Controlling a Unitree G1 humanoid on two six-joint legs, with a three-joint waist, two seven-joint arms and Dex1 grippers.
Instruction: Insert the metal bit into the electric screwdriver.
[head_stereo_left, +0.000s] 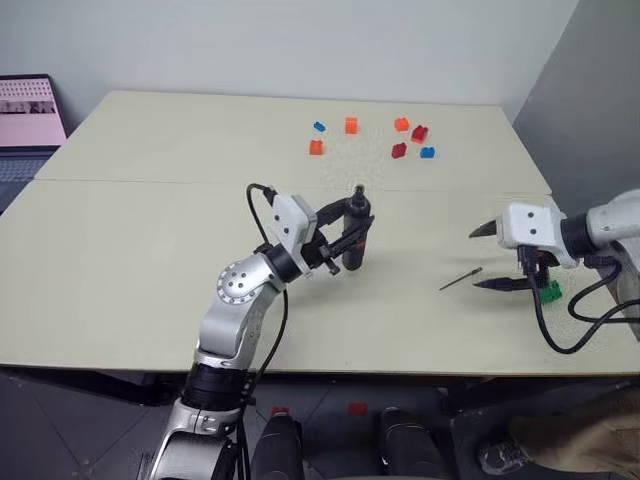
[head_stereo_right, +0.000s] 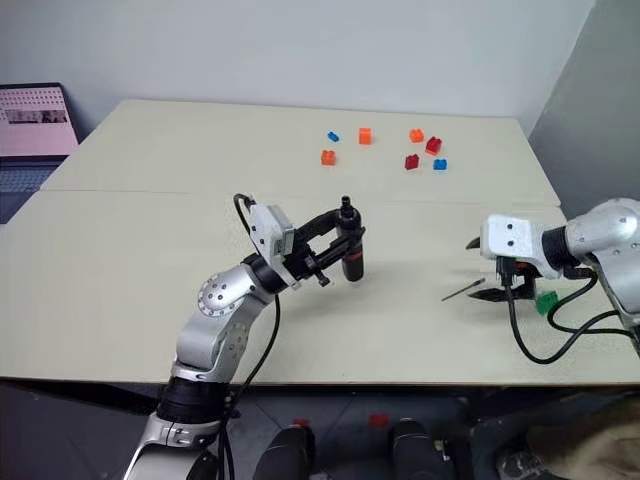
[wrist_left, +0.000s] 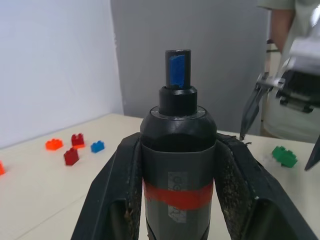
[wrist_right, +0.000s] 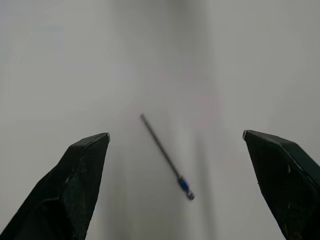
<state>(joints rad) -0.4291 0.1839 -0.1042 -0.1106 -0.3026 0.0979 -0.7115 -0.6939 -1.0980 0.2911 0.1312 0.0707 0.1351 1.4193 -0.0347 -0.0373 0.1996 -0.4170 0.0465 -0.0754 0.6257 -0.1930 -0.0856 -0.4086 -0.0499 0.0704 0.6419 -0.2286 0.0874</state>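
The desk (head_stereo_left: 120, 300) carries little, and going by size the one electric screwdriver (head_stereo_left: 356, 232) comes first. It stands nearly upright above the middle of the desk, nose up, clamped round its body by the left end effector (head_stereo_left: 345, 238). It looks stiff and smooth-skinned, probably the heaviest piece here, so a firm hold across the barrel near the red band suits it and leaves the nose free.

The right end effector (head_stereo_left: 487, 256) hangs with its fingers spread wide and holding nothing, tilted down just beside the one metal bit (head_stereo_left: 460, 279). The bit lies flat on the desk, well apart from the screwdriver. It is needle-thin, rigid and surely very light; I judge it will roll or skid under a clumsy pinch, so take it across the middle of the shaft, leaving an end free to enter the nose.

Small blocks lie scattered: seven at the far side (three orange, two red, two blue) and a green one (head_stereo_left: 551, 292) near the right end effector.
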